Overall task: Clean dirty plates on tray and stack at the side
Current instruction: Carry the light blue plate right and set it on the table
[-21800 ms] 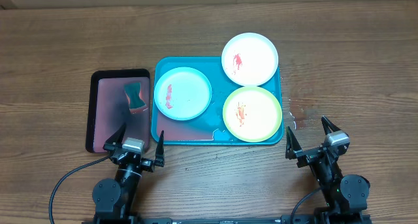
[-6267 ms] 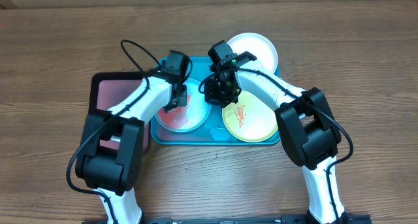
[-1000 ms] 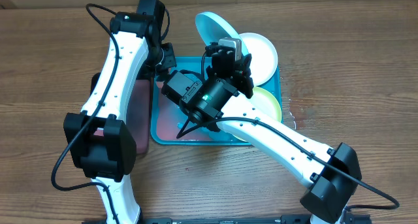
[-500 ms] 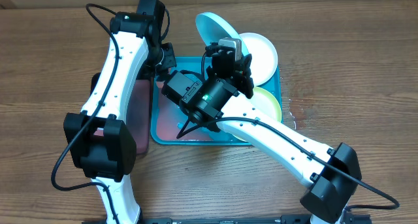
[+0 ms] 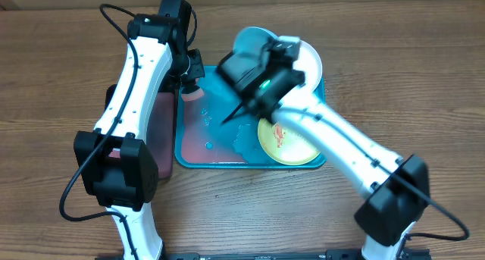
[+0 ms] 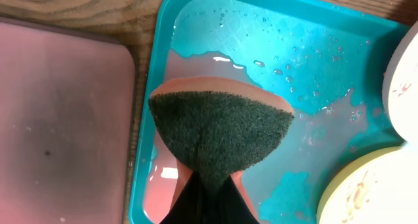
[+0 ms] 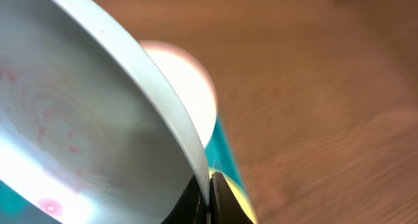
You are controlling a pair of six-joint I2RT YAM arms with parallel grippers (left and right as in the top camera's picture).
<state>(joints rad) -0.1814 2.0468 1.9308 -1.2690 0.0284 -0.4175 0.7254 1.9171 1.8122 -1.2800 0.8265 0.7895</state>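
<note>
My right gripper (image 5: 267, 49) is shut on the rim of the light blue plate (image 5: 246, 39), which is lifted and tilted over the far end of the turquoise tray (image 5: 216, 146). The plate (image 7: 85, 119) shows faint red specks, and the gripper (image 7: 209, 191) pinches its edge. The white plate (image 5: 309, 59) lies at the tray's far right and the lime green plate (image 5: 292, 139), smeared orange, at its near right. My left gripper (image 5: 189, 76) is shut on a sponge (image 6: 219, 129), green scouring side facing the camera, above the tray's far-left corner.
A black-rimmed pinkish tray (image 6: 59, 119) lies just left of the turquoise tray (image 6: 313, 61). Pinkish water and droplets cover the turquoise tray's floor. Bare wooden table (image 5: 424, 78) stretches to the right of the tray.
My right arm has lifted the light blue plate up over the tray's far end, uncovering the tray's wet left half. The left arm has picked the sponge up from the pinkish tray.
</note>
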